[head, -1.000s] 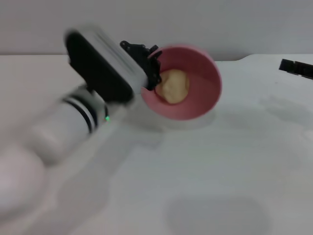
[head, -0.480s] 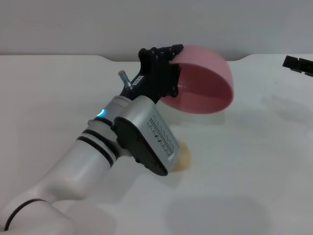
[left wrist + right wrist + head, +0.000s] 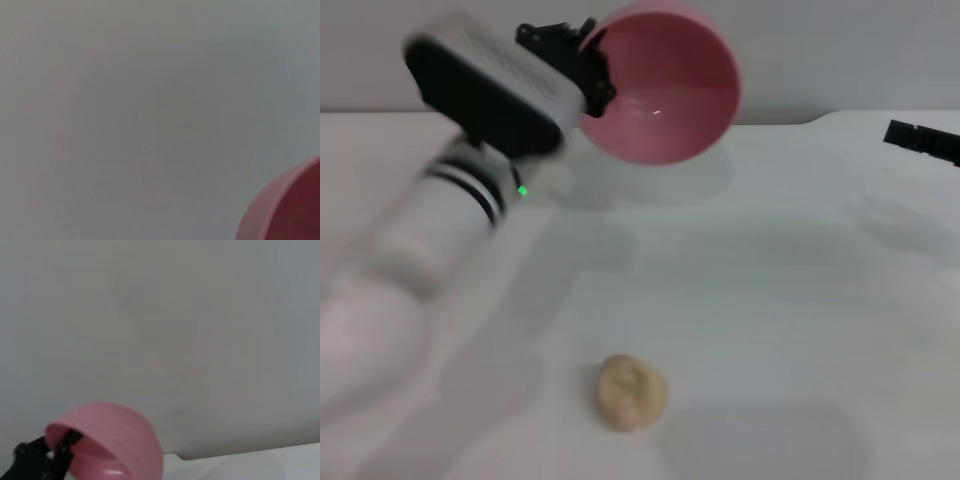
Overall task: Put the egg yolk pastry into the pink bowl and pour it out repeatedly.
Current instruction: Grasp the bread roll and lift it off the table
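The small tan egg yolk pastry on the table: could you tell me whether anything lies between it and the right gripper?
Nothing visible does: bare white table separates the lumpy tan pastry from the right gripper.

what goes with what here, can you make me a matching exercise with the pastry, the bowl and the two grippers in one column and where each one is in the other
Things:
1. egg yolk pastry
2. pink bowl
3. left gripper
4. right gripper

Places or states:
A. at the far right edge of the head view, away from the work
B. lifted off the table and tilted, empty inside
C. lying on the white table, near the front
D. clamped on the bowl's rim, up in the air

Pairs: 1-C, 2-B, 3-D, 4-A
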